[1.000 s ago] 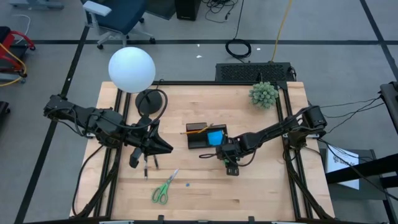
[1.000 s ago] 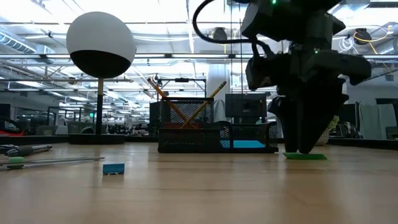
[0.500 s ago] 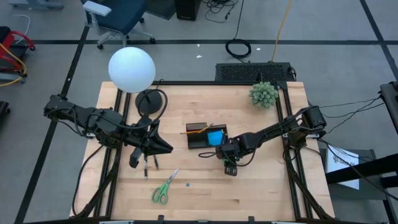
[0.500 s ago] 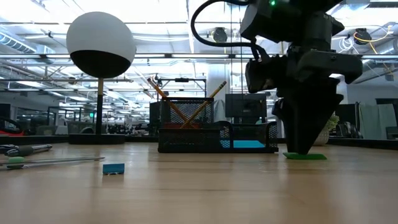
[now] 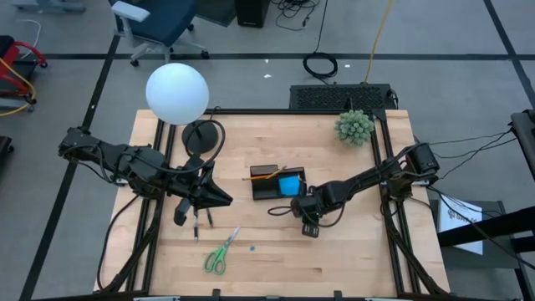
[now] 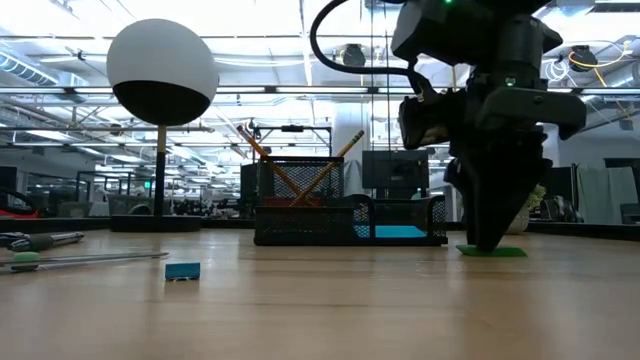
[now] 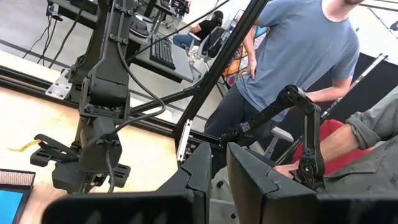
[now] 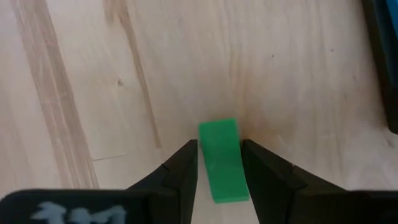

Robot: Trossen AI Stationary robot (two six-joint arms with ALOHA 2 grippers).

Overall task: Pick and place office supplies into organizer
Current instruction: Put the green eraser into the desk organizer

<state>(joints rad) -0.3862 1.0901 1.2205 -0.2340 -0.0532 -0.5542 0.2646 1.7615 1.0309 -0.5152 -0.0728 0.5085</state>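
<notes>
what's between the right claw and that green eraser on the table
Nothing visible. The right claw is down at the table with the green eraser lying between its fingers, which stand close on either side. The black organizer sits just beyond, with bare wood between it and the eraser.

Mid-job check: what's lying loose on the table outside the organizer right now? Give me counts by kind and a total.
Green-handled scissors: 1
Dark pens: 2
Green eraser: 1 (flat on the table, between the fingers of the right claw)
Small blue block: 1
Total: 5
</notes>
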